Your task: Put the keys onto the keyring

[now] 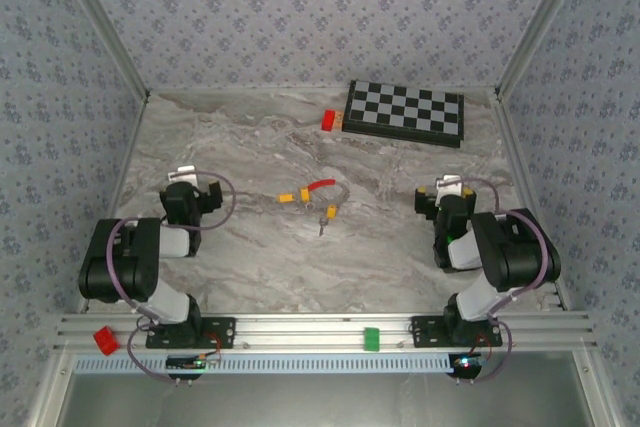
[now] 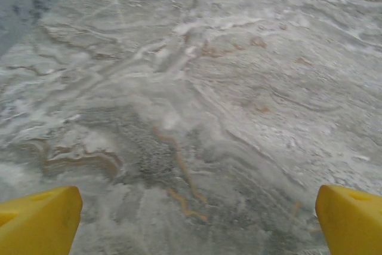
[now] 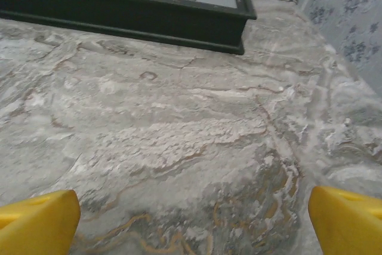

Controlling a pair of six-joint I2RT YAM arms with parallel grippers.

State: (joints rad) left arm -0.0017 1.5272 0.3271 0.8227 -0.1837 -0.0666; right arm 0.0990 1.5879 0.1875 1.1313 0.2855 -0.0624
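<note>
three tiny keys beside the ring, both grippers wide

the keys (image 1: 305,195) lie at the middle of the table (image 1: 240,267), just beside the keyring (image 1: 323,185), between the arms. the left gripper (image 2: 194,222) and right gripper (image 3: 194,222) stand wide, holding nothing. the keys look light, stiff and apt to skid: pinch a yellow head. the keyring seems thin and springy; its red section offers the best hold.

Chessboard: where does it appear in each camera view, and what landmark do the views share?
Top external: chessboard at the far right of the table, beside a red block.
Right wrist: chessboard along the top edge, left and centre.
Left wrist: marble table ahead of the open left pincer.
Shared landmark: the veined grey marble table.
</note>
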